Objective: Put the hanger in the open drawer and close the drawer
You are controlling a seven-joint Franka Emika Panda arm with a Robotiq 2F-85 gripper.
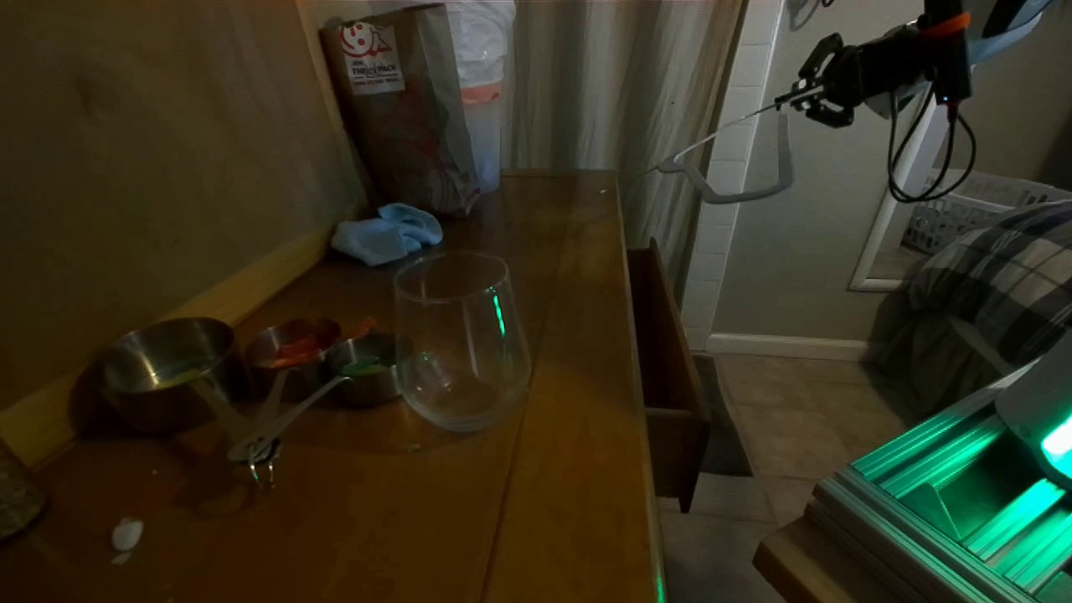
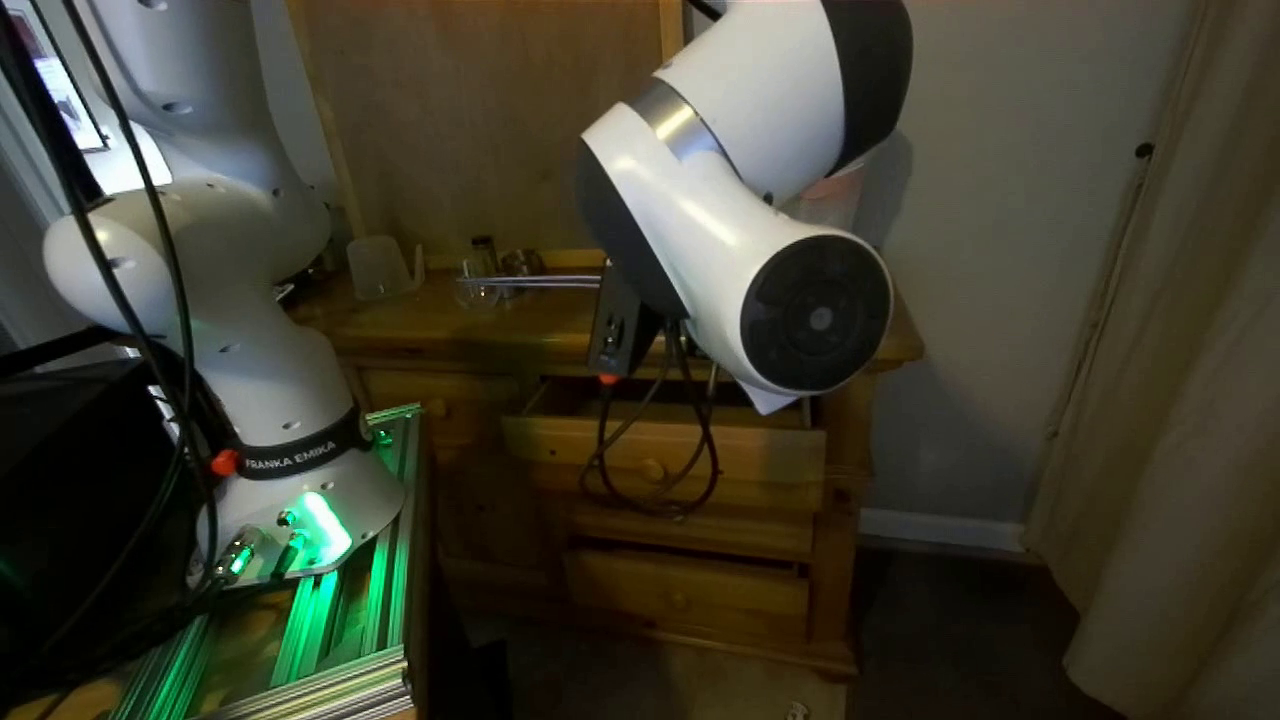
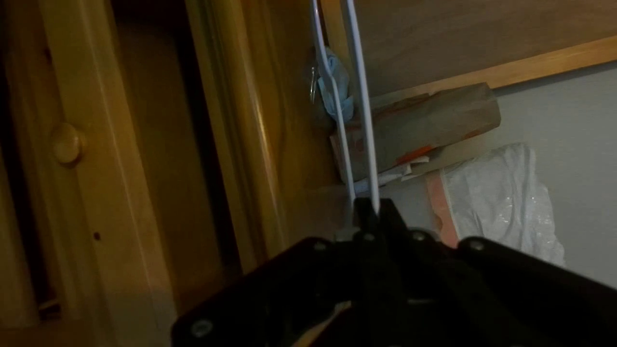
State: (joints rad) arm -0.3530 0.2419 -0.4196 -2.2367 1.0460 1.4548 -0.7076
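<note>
One step seems done: in an exterior view, a thin, pale, triangular hanger (image 1: 729, 199) is pinched by the black gripper (image 1: 791, 99), fingers nearly closed, beyond the front edge of the brown wooden desk (image 1: 578, 335). Placing it in the shallow brown wooden drawer (image 1: 670, 452), pulled out below, and closing are left. Its round wooden knob (image 3: 66, 143) is shown in the wrist view; the hanger's full outline is not.

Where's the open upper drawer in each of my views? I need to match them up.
In an exterior view: drawer right of centre, beside the dresser top.
In an exterior view: drawer just below centre, under the dresser top.
Wrist view: drawer at left.
Shared landmark: the dresser top, in all three.
</note>
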